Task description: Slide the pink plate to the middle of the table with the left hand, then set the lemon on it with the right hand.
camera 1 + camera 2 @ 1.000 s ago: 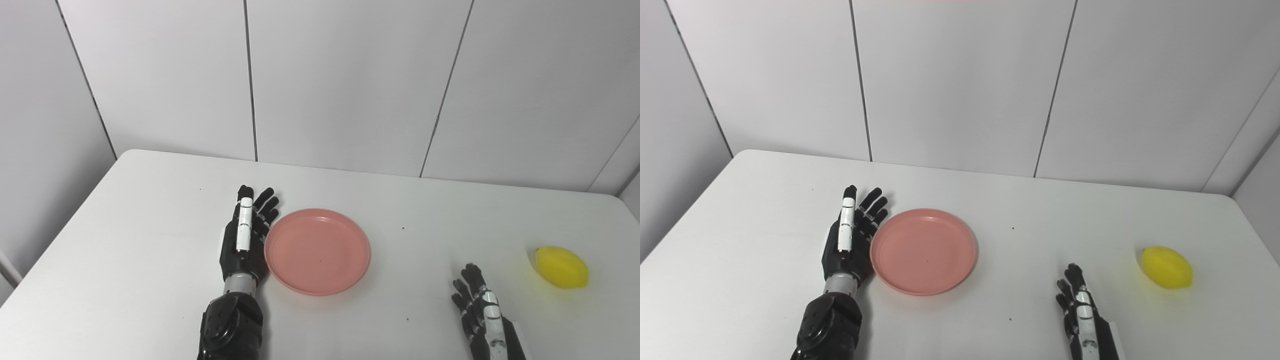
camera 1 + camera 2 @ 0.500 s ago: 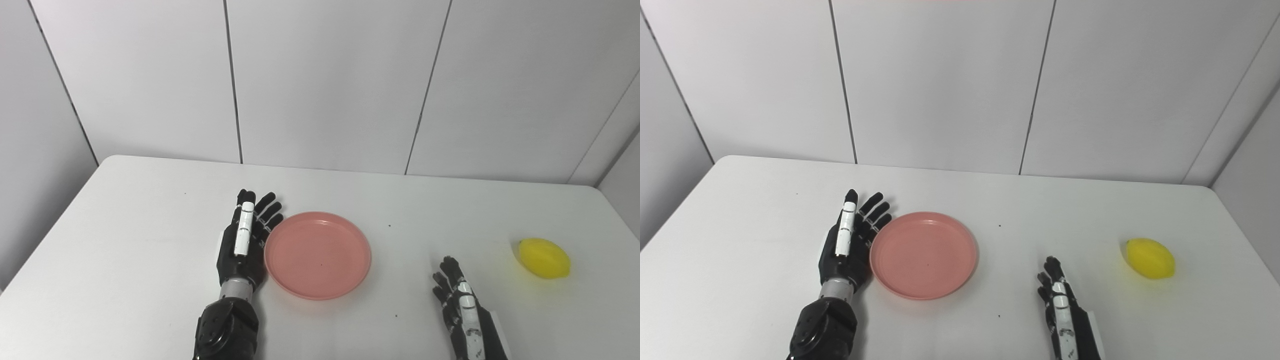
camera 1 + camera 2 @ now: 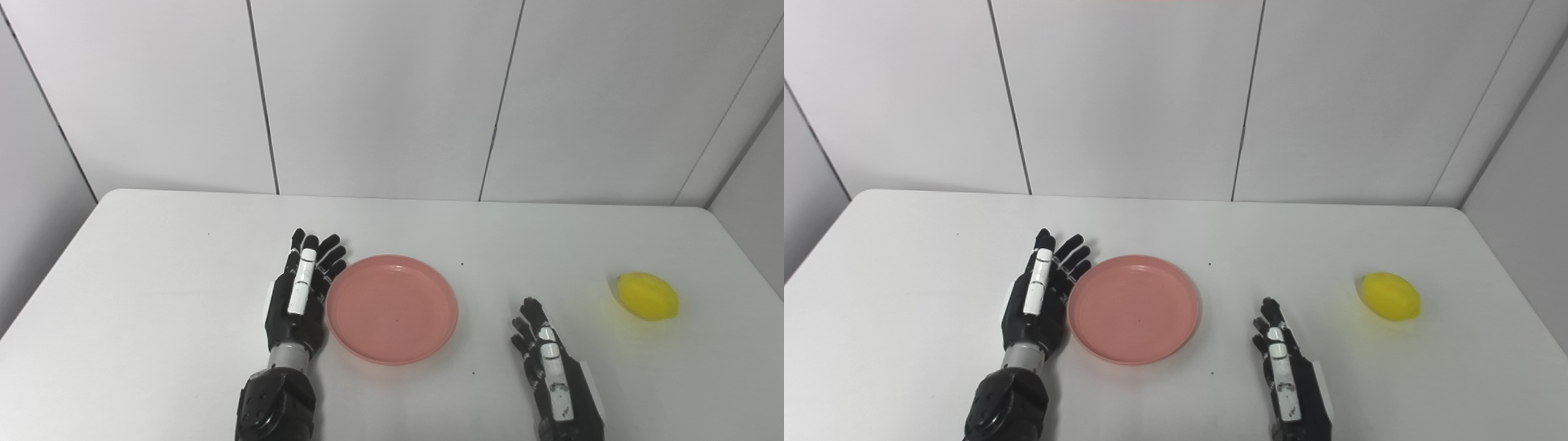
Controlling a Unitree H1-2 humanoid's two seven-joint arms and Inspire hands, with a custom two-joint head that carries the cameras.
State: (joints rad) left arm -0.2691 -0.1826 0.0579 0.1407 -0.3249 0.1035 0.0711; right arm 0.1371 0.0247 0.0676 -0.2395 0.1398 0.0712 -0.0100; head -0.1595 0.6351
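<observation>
A pink round plate (image 3: pixel 392 308) lies near the middle of the white table (image 3: pixel 153 294). My left hand (image 3: pixel 301 294) is open, its fingers straight and edge-on, right against the plate's left rim. A yellow lemon (image 3: pixel 647 296) lies at the table's right side, also in the right eye view (image 3: pixel 1390 296). My right hand (image 3: pixel 551 367) is open and empty near the front edge, between the plate and the lemon, apart from both.
The table's back edge meets a white panelled wall (image 3: pixel 380 92). A few small dark specks (image 3: pixel 462 264) mark the tabletop.
The camera has turned to the right, so the whole picture shifted left. My right hand has come further forward into view. The plate, the left hand and the lemon keep their places on the table.
</observation>
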